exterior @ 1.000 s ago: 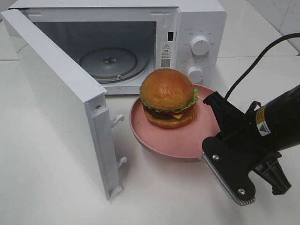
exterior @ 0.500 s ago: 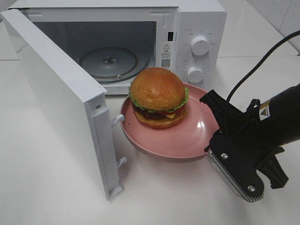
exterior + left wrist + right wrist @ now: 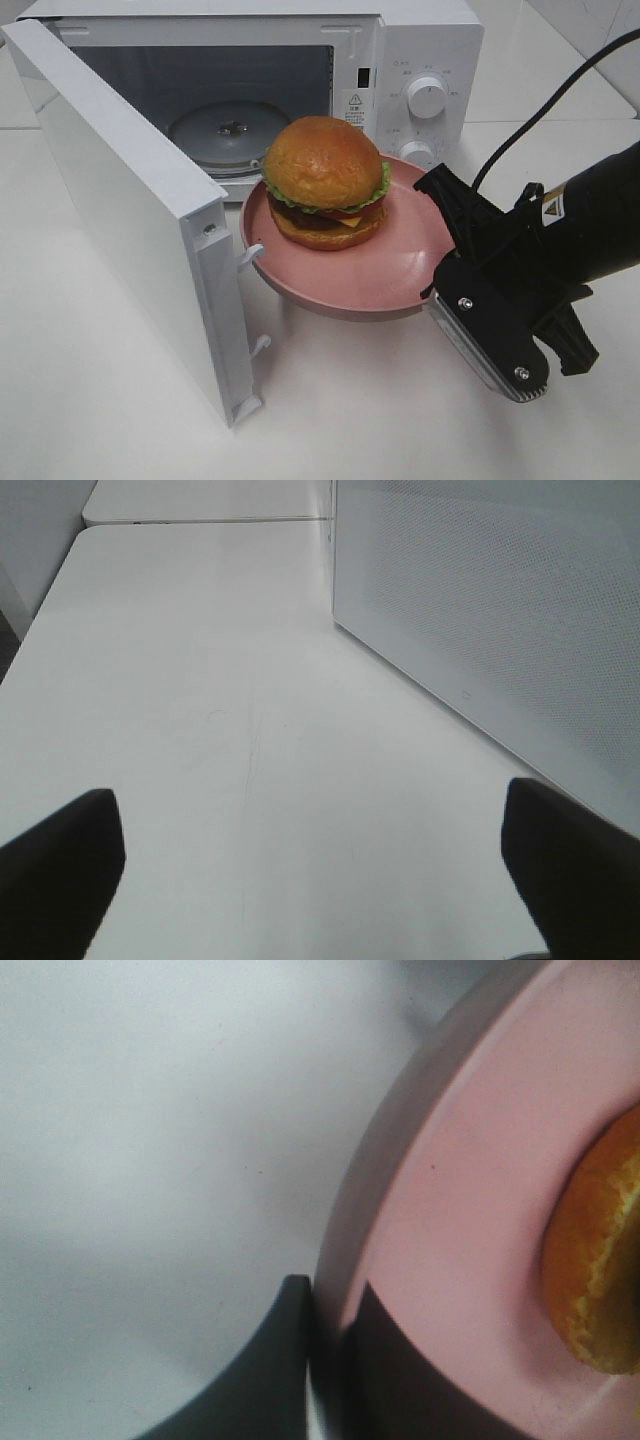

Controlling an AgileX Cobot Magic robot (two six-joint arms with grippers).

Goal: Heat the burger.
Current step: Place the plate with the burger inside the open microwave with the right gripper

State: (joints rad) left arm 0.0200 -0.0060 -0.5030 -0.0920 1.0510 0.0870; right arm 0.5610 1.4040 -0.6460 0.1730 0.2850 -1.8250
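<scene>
Right gripper pinches the plate rim, left gripper spread; I think the soft, loose burger may slide.

The right end effector carried plate and burger toward the microwave.

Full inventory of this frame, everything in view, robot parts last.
microwave: one, white, back of table, door open
turntable: one, clear glass, inside the microwave
knobs: two, white, microwave's control panel
burger: one, golden-brown bun, on the plate
plate: one, pink, in front of the microwave's opening
table: one, white, under everything
cable: one, black, right of the microwave
right gripper: one, black, shut on the plate's rim
left gripper: one, black, open over the table beside the door
</scene>
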